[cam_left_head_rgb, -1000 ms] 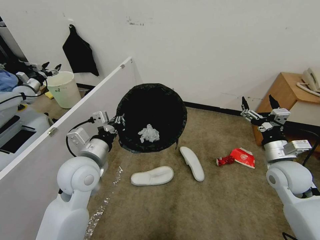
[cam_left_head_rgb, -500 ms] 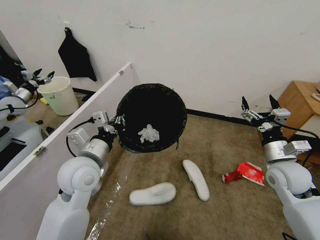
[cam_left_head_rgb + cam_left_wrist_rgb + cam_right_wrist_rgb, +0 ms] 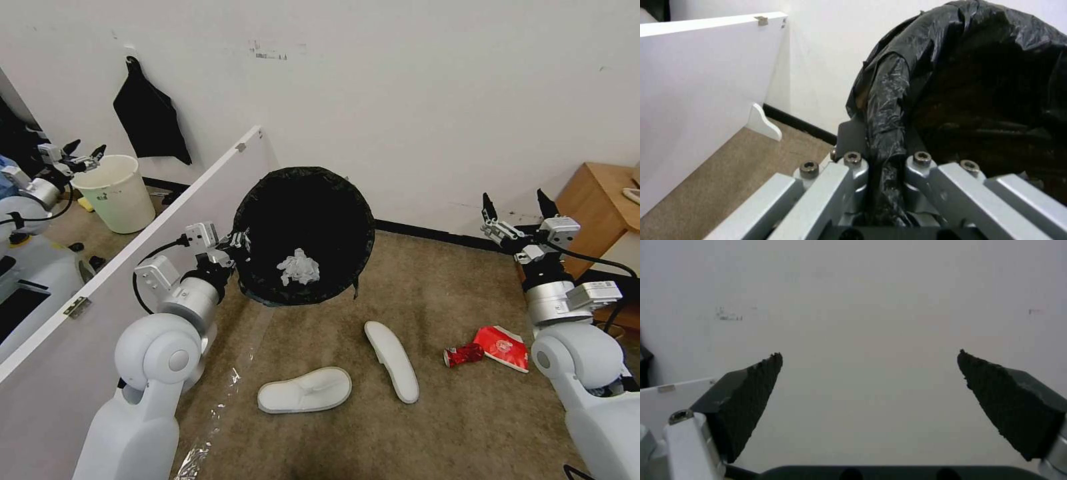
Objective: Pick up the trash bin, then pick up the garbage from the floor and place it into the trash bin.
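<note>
Lying on floor (image 3: 427, 433): two slippers (image 3: 305, 390), one can (image 3: 464, 355), one cup (image 3: 503, 347)

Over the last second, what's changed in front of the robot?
Only the view swung: wall, desk and floor litter slid across the head picture, so the camera moved, not the things. The left gripper stays shut on the trash bin rim, tissue inside. The right gripper stays open and raised. Slippers, can and cup lie on the carpet.

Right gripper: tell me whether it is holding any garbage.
No, the right gripper is open and empty, raised above the can on the floor.
</note>
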